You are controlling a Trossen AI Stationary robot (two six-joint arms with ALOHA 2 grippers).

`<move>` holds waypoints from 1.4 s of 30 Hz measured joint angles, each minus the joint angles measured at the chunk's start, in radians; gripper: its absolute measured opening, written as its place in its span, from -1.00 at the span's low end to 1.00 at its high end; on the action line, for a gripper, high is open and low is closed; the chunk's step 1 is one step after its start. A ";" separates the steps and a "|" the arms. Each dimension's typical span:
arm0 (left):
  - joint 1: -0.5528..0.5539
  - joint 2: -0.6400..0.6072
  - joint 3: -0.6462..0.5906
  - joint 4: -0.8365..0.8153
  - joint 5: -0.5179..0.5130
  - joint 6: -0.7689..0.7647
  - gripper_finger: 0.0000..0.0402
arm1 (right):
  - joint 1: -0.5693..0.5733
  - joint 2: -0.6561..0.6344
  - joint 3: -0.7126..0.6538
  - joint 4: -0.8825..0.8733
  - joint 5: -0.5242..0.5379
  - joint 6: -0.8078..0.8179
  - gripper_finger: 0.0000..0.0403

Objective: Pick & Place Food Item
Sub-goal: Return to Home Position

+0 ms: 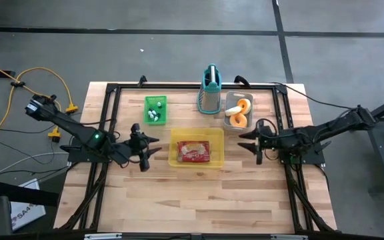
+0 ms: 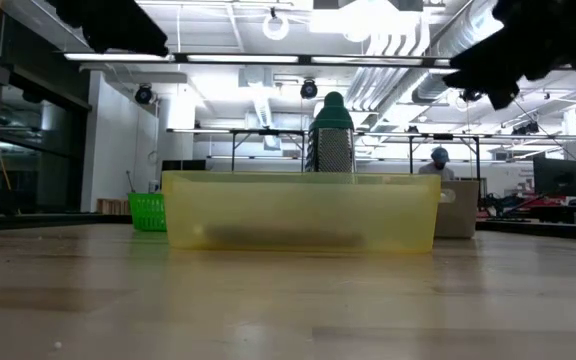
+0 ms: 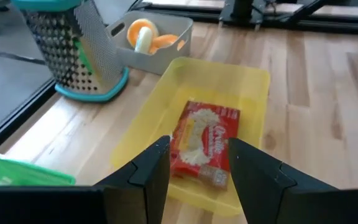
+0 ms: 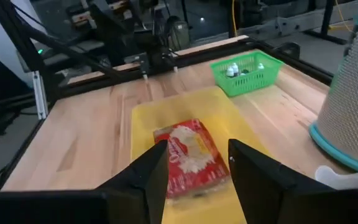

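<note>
Pale wood table — lit workshop behind (a person there); left fingers and right fingers spread, empty.

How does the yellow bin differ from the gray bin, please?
The yellow bin is larger and translucent; the gray bin is smaller and opaque. The yellow bin holds one red packet; the gray bin holds orange and white donuts. The yellow bin lies mid-table; the gray bin stands farther back, beside the grater. Both are open-topped rectangular containers.
</note>
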 joint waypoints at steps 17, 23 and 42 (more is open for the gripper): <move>0.011 -0.001 -0.116 0.009 -0.044 -0.142 -0.24 | 0.002 -0.306 -0.137 -0.039 -0.005 0.024 -0.24; 0.011 -0.001 -0.116 0.012 -0.044 -0.142 -0.24 | 0.002 -0.354 -0.189 -0.031 -0.005 0.055 -0.24; 0.011 -0.001 -0.115 0.042 -0.036 -0.142 -0.23 | 0.002 -0.476 -0.298 0.007 -0.109 0.095 -0.24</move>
